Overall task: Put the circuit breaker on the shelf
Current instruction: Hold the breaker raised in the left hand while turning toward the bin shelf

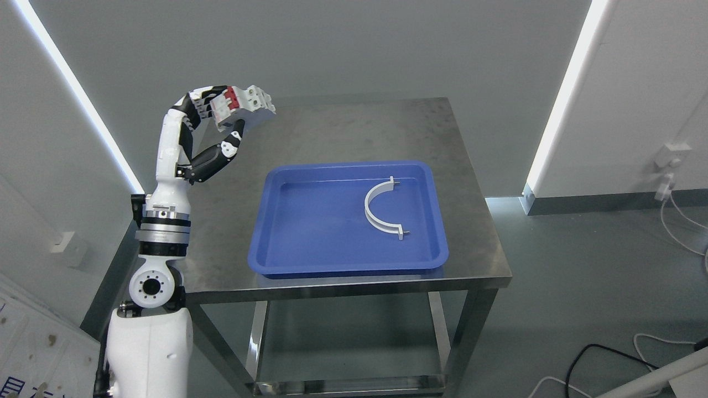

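The left robot hand (224, 119) is raised above the table's far left corner, at about ten o'clock from the blue tray, its fingers curled over the top of the circuit breaker (243, 108) and its thumb pressed up from beneath. The breaker, white with a red switch face, is pinched between them and tilted, its free end pointing toward two o'clock. Carrying it this high and clear of the surface looks meant to keep it from knocking anything on the way to a shelf, though no shelf shows in this view.

Outward from the hand, the steel table (332, 132) spreads toward three o'clock, bare around the tray. The blue tray (276, 243) lies near the table's front edge, at about five o'clock from the hand. Inside it, in its right half, rests a white curved clamp (376, 213), a half ring with small pins at both ends, well apart from the breaker.

Nothing stands between the hand and the open space to the left and behind. Cables (680, 221) trail on the floor at the far right, away from the arm. The right arm is out of view.
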You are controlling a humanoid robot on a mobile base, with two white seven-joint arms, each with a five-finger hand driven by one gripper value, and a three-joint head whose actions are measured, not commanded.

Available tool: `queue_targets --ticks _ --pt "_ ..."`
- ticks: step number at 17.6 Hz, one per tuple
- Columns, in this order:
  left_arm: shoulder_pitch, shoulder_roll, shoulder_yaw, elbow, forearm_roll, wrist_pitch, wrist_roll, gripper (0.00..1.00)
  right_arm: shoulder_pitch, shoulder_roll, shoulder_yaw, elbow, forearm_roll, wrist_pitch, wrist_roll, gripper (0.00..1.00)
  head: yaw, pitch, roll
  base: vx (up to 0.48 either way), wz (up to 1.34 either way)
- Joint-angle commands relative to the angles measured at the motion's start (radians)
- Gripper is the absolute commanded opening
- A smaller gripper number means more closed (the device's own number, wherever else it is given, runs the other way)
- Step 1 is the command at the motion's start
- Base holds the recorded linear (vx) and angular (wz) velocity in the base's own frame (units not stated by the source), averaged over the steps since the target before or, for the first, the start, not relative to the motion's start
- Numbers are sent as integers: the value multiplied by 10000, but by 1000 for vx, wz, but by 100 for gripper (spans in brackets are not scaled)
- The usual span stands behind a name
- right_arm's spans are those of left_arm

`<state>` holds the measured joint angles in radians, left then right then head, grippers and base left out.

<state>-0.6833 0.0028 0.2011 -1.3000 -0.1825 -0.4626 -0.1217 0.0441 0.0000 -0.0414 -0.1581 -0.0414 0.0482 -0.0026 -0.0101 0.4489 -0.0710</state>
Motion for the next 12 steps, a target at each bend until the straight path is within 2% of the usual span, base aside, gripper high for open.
queue_targets --ticks 1,5,12 --pt "1079 147 704 -1648 429 -283 665 11 19 -175 0 1 0 -7 -4 100 0 0 0 -42 -26" --pt "1418 147 781 -2033 460 -390 634 11 20 -175 0 1 0 -7 -4 100 0 0 0 -126 -172" --pt "1403 147 842 -2049 536 -405 634 11 4 -175 0 -14 0 -7 -4 100 0 0 0 -248 -90"
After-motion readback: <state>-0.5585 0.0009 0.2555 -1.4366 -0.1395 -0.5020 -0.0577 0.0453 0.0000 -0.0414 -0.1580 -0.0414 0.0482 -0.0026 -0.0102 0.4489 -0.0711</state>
